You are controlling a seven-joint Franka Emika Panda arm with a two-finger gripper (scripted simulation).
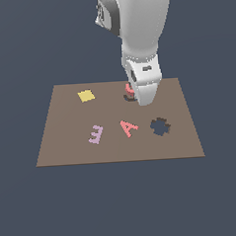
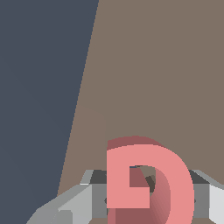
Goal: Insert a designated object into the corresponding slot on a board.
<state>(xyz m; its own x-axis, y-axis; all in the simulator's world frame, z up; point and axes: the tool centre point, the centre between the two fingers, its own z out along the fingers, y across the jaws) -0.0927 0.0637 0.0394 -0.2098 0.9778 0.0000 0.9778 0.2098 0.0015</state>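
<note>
Wrist view | G block (image 2: 175, 183) | held between fingers (image 2: 76, 203)

One board (image 1: 67, 143) – three letter blocks (image 1: 129, 91), one yellow square (image 1: 86, 95), one jagged cutout (image 1: 160, 127).

Exterior view: parked in front of and above the brown board (image 1: 67, 143), tilted down, far enough back to fit the whole board plus the arm (image 1: 139, 34) dropping in from the top. Wrist view: right down by the gripper (image 2: 148, 197), super close, facing the board (image 2: 153, 65). Shared: red-pink G block (image 1: 129, 91) (image 2: 175, 175) and surrounding board.
</note>
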